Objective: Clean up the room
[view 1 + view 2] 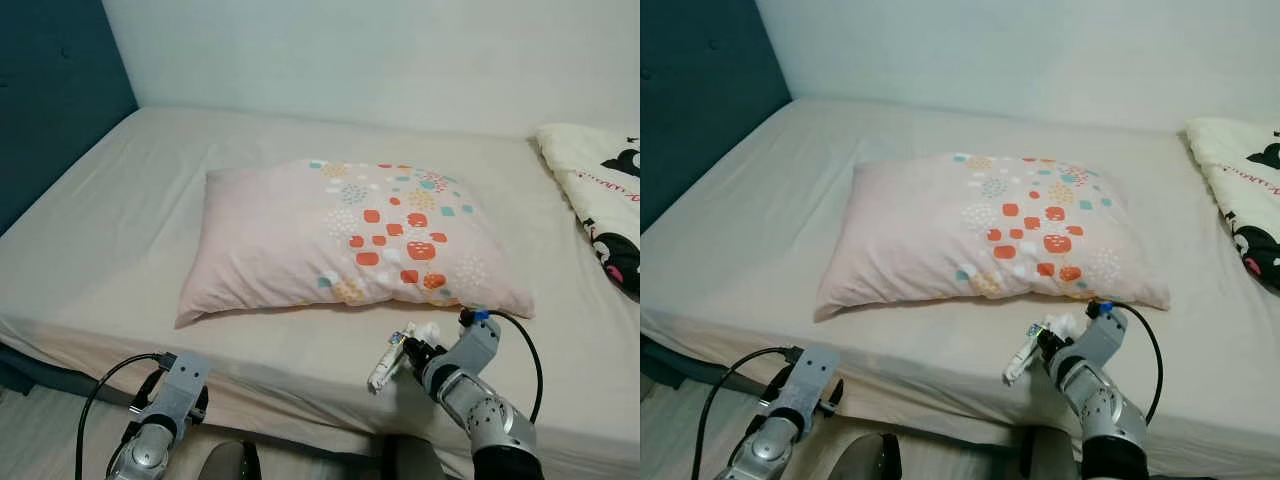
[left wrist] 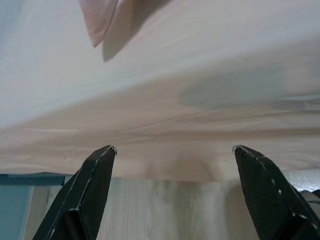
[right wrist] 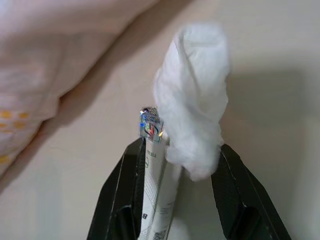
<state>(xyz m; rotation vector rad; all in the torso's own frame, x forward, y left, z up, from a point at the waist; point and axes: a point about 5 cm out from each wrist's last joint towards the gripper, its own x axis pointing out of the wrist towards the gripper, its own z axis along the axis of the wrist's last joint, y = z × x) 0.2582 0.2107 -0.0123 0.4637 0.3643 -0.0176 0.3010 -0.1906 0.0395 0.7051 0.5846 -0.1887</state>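
My right gripper [image 1: 407, 352] is held just above the bed's near edge, in front of the pillow's right corner, shut on a white tube-like wrapper [image 1: 388, 364] and a crumpled white tissue [image 3: 192, 105]. In the right wrist view both sit pinched between the black fingers [image 3: 122, 190]. A pink pillow [image 1: 345, 236] with orange and teal spots lies in the middle of the bed [image 1: 110, 215]. My left gripper [image 2: 172, 152] is open and low at the bed's near left edge, nothing between its fingers.
A white blanket [image 1: 600, 190] with black and pink print lies at the bed's right side. A dark teal headboard [image 1: 50, 90] stands at the left, a pale wall behind. Wooden floor [image 2: 165, 210] shows under the mattress edge.
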